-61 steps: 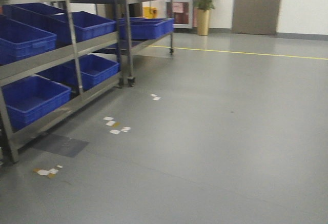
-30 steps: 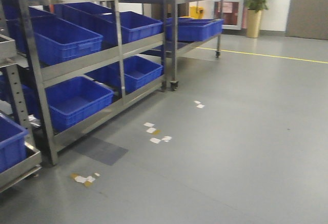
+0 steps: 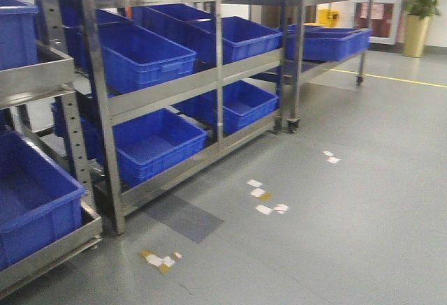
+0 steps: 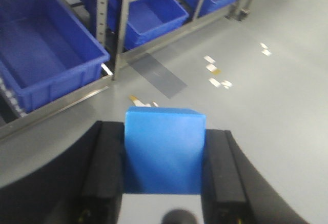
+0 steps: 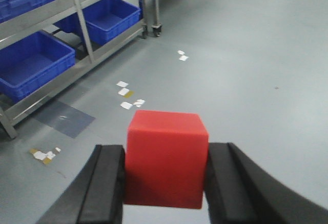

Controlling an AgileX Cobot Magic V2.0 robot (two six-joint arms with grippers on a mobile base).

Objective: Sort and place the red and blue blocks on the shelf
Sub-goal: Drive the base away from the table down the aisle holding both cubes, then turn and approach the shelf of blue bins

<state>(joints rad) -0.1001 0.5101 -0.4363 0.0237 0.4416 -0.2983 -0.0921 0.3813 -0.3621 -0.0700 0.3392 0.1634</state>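
Observation:
A bright blue block point(image 4: 165, 149) is clamped between the black fingers point(image 4: 108, 162) of my left gripper point(image 4: 164, 172), held above the grey floor. My right gripper point(image 5: 165, 180) is shut on a red block point(image 5: 166, 157), also over the floor. The stainless-steel shelf point(image 3: 167, 88) fills the left half of the front view, with its near post point(image 3: 101, 130) a short way off. The same shelf point(image 4: 110, 29) runs along the top of the left wrist view and the shelf point(image 5: 77, 8) stands at upper left in the right wrist view. Neither gripper shows in the front view.
Large blue bins point(image 3: 150, 57) sit on every shelf level; one bin point(image 3: 31, 204) is close at lower left. Paper scraps point(image 3: 265, 197) and tape bits point(image 3: 159, 259) lie on the floor. A second wheeled rack point(image 3: 328, 40) and a potted plant point(image 3: 419, 12) stand at the back.
The front view has swung left: the shelf and bins have slid rightward and grown larger, a nearer rack section has entered at left, and the door is out of view.

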